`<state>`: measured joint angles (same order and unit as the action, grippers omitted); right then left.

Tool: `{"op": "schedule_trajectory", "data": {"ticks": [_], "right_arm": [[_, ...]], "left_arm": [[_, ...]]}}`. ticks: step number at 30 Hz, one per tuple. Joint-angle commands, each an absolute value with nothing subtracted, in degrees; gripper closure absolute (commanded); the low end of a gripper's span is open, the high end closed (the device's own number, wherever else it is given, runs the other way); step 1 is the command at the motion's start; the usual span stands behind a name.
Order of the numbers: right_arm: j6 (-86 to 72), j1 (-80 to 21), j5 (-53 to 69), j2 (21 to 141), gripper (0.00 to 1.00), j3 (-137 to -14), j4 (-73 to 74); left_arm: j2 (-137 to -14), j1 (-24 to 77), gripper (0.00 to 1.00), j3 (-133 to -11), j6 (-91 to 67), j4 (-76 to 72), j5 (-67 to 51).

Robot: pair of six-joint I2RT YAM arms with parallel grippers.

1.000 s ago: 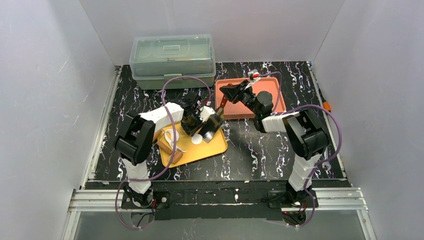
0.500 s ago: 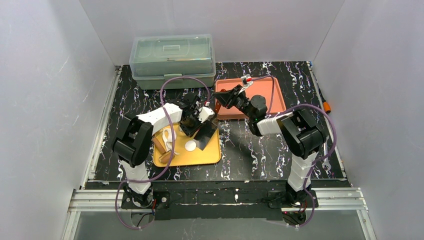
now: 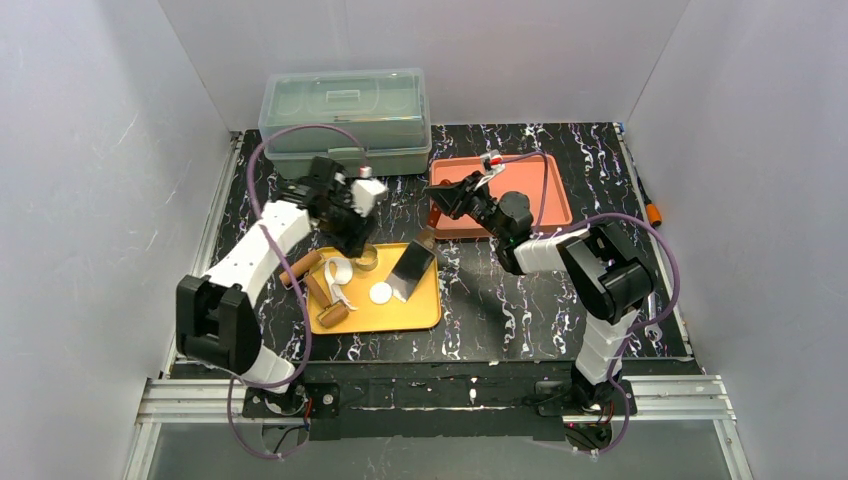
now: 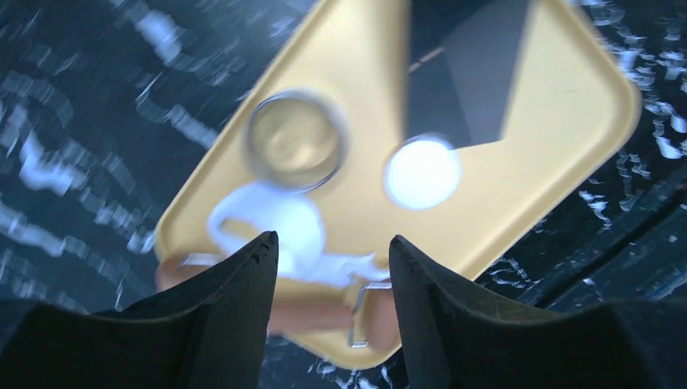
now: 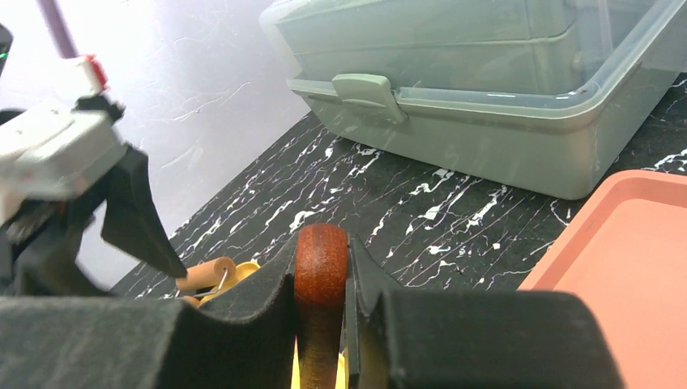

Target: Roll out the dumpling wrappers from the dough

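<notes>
Left gripper [image 4: 332, 245] above yellow tray [image 4: 567, 105], jaws apart and empty, round wrapper [image 4: 422, 172] at tray's centre, metal ring [image 4: 297, 139] beside it, ragged dough [image 4: 283, 231] toward tray's left side, right gripper [image 5: 322, 243] clamped on wooden handle [image 5: 322, 279].

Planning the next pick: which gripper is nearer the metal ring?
Left. The left gripper hangs open close by the metal ring; the right gripper is well to its right, shut on a wooden handle.
</notes>
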<state>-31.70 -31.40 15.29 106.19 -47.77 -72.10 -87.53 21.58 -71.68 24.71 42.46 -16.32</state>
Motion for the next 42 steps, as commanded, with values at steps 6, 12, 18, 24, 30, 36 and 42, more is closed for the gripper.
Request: {"op": "schedule_trajectory", "data": {"ticks": [6, 12, 18, 24, 30, 36, 42], "right_arm": [[-21.22, -34.78, 13.03, 104.09, 0.99, -46.83, -66.20], [-21.36, -35.78, 9.30, 103.44, 0.99, -46.05, -66.57], [-22.41, -37.24, 6.12, 103.19, 0.99, -44.38, -70.20], [-21.54, -37.30, 3.60, 102.66, 0.99, -43.54, -72.49], [-21.18, -37.25, 7.18, 104.39, 0.99, -44.93, -75.11], [-18.25, -37.26, 14.94, 107.07, 0.99, -47.69, -74.60], [-18.63, -37.27, 20.10, 111.41, 0.99, -50.51, -76.75]], "left_arm": [[-82.19, -3.88, 0.43, -64.71, 23.53, 55.10, -12.48], [-85.62, -4.76, 0.37, -56.08, 22.29, 51.28, -12.27], [-89.39, -4.86, 0.54, -53.96, 19.45, 47.78, -8.80], [-88.98, -5.10, 0.58, -52.64, 19.15, 46.65, -6.24], [-95.28, -5.01, 0.67, -53.03, 18.45, 44.39, -3.78], [-96.19, -5.02, 0.72, -53.85, 18.02, 43.90, -5.78], [-98.91, -5.02, 0.83, -54.81, 17.58, 43.23, -8.33]]}}
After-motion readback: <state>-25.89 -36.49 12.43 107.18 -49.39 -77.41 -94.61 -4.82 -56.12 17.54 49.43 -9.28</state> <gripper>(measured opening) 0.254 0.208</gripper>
